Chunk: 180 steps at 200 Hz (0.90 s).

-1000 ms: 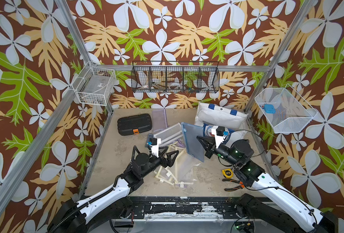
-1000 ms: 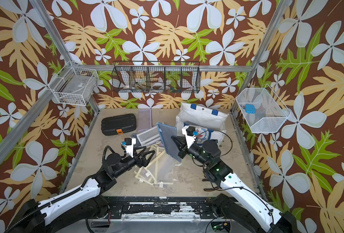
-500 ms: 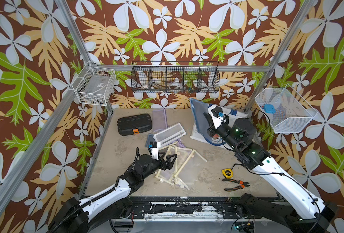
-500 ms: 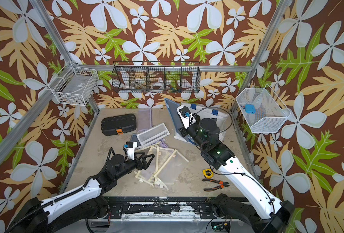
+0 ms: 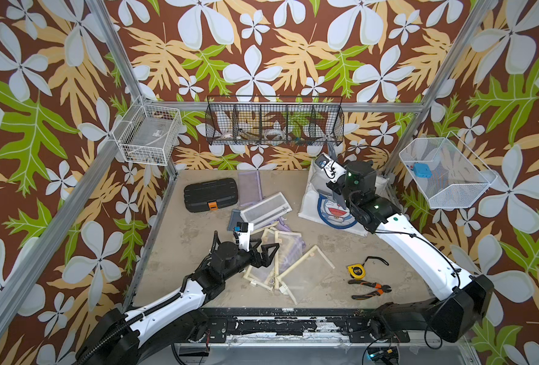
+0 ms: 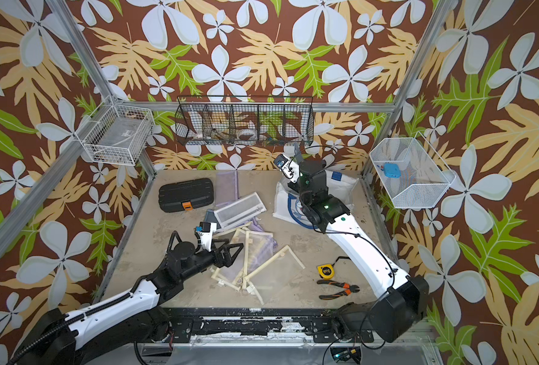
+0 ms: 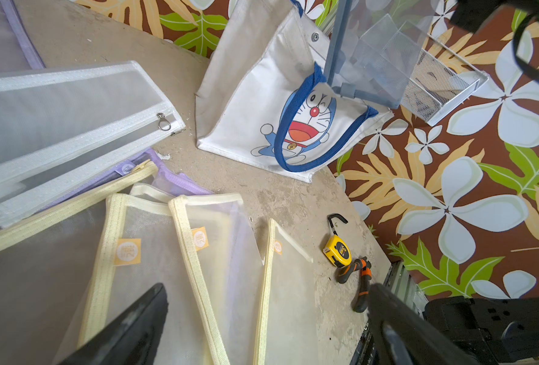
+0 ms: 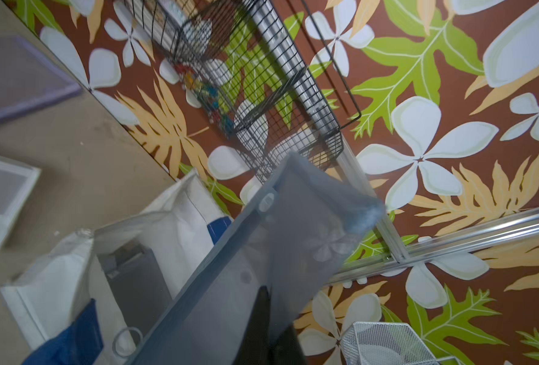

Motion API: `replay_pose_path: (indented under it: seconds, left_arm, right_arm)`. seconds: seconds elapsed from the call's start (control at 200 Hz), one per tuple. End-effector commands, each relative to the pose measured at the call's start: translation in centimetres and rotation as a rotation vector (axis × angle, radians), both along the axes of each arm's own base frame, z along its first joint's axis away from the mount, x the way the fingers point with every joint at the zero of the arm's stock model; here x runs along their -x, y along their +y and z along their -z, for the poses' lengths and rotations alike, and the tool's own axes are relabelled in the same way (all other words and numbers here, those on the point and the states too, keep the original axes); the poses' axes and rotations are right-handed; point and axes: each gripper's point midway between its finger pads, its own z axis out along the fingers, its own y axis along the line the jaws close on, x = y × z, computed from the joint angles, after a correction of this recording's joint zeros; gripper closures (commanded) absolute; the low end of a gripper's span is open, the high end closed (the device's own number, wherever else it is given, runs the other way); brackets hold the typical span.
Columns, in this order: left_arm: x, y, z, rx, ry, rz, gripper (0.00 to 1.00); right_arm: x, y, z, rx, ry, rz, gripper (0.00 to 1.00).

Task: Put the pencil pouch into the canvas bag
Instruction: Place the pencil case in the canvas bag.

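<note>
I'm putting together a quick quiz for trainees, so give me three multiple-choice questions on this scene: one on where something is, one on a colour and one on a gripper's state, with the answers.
1. The yellow tape measure lies:
A) in the white wire basket
B) beside the pliers
C) on the black case

2. The canvas bag has handles that are:
A) blue
B) red
C) yellow

3. The right gripper is:
A) open and empty
B) shut on the pliers
C) shut on the blue-grey pencil pouch

Answers:
1 B, it lies right next to the orange-handled pliers.
2 A, a blue strap loops across the cartoon face.
3 C, it clamps the pouch, held up by the bag.
</note>
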Motion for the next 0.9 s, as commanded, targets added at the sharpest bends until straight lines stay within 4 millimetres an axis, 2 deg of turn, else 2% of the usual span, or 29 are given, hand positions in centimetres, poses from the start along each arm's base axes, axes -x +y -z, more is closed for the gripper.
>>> replay_pose_path:
  seconds: [0.0,0.1,0.215,0.29,0.47,0.581,0.736,0.896]
  left_arm:
    - [-0.3,-0.4,-1.2,-0.004,-0.043,0.016,0.01]
    - [-0.7,-0.5,-1.4,-0.008,-0.045,0.013,0.01]
    - [-0.8,-1.0,-1.2,-0.006,-0.031,0.028,0.01]
    - [-1.0,-0.9,-1.0,-0.006,-0.027,0.023,0.01]
    - [-1.1,-0.4,-1.3,0.001,-0.031,0.013,0.02]
    - [-1.2,-0.3,-1.3,0.005,-0.030,0.012,0.02]
    - [-1.3,-0.3,-1.3,0.014,-0.028,0.016,0.02]
    - [-1.3,-0.8,-1.3,0.023,-0.019,0.035,0.02]
  right_arm:
    - [-0.7,-1.5,0.8,0.121,0.008,0.045,1.00]
    - [-0.9,-1.4,0.9,0.143,0.002,0.042,1.00]
    - [-0.9,-0.8,-1.7,0.116,-0.043,0.009,1.00]
    - [-1.2,-0.7,-2.7,0.142,-0.064,0.010,1.00]
    - [-2.3,-0.6,-2.5,0.245,-0.048,0.005,1.00]
    - [-2.7,-0.6,-1.0,0.287,-0.007,-0.030,1.00]
    - [-2.5,-0.6,3.8,0.358,0.131,-0.071,1.00]
    - [-1.8,-2.3,7.5,0.370,0.237,-0.036,1.00]
